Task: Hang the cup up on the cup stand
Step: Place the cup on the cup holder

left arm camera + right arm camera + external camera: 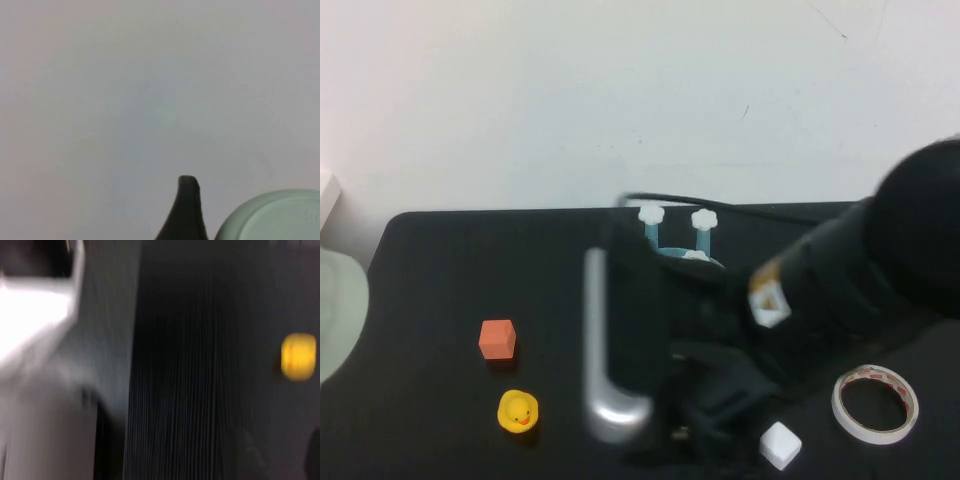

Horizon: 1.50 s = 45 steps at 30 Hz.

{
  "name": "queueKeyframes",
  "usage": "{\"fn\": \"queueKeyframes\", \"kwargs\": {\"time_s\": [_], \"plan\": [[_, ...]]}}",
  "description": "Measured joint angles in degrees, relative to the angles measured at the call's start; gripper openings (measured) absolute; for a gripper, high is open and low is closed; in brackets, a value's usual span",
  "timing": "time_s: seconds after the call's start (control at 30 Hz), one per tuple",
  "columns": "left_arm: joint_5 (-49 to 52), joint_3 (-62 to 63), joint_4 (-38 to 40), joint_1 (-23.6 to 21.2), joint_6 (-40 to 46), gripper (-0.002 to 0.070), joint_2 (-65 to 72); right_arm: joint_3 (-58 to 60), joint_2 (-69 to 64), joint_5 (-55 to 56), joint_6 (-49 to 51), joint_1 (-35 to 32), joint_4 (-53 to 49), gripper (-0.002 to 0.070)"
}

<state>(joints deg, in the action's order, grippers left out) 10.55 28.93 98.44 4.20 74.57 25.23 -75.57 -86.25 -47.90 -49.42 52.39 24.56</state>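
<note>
The pale mint-green cup [275, 215] shows base-first in the left wrist view, against the white wall. One black finger [186, 210] of my left gripper stands beside it; the other is hidden. The cup hangs in the air in that grip. In the high view a pale green shape, likely the cup [335, 310], sits at the far left edge, off the table. The cup stand [678, 240] stands at the table's back centre with white flower caps on blue posts, its base partly hidden by my right arm. My right gripper [695, 410] is a dark blur well above the table's front centre.
On the black table are an orange cube [497, 339], a yellow duck [517, 411] [298, 356], a white cube [780, 444] and a tape roll [875, 403]. A silver-grey curved bar [603, 350] shows at the right arm's end. The white wall rises behind.
</note>
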Motion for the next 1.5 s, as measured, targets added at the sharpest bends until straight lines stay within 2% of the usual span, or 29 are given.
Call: {"fn": "queueKeyframes", "kwargs": {"time_s": [0.13, 0.2, 0.27, 0.43, 0.57, 0.67, 0.93, 1.27, 1.5], "plan": [[2.1, 3.0, -0.1, 0.0, 18.3, 0.0544, 7.4, 0.0, 2.6, -10.9, 11.6, 0.0, -14.1, 0.0094], [3.1, 4.8, -0.1, 0.0, 22.2, 0.0544, 11.8, 0.9, 4.5, -13.5, 16.3, 0.0, -19.8, 0.0042], [4.6, 7.0, -0.2, 0.0, 24.1, 0.0544, 17.2, 3.0, 7.2, -13.8, 20.1, 0.0, -24.6, 0.0022], [12.1, 14.9, -0.5, 0.0, 26.6, 0.0544, 32.5, 12.7, 15.2, -11.6, 30.0, 0.0, -32.3, 0.0008], [20.5, 24.3, -0.8, 0.0, 30.1, 0.0544, 46.2, 21.2, 22.1, -8.8, 36.1, 0.0, -33.6, 0.0006], [29.5, 34.5, -1.1, 0.0, 33.8, 0.0544, 61.6, 27.8, 28.7, -7.7, 41.9, 0.0, -34.1, 0.0006], [43.1, 57.9, -1.9, 1.0, 36.6, 0.0543, 88.7, 32.8, 38.7, -8.8, 52.1, 0.0, -35.6, 0.0006], [38.0, 80.8, -2.3, 8.9, 37.0, 0.0543, 108.0, 33.0, 43.1, -15.5, 57.7, 0.0, -36.4, 0.0004], [29.9, 83.2, -2.3, 11.4, 37.1, 0.0543, 112.5, 33.0, 43.1, -16.9, 58.9, 0.0, -36.4, 0.0003]]}}
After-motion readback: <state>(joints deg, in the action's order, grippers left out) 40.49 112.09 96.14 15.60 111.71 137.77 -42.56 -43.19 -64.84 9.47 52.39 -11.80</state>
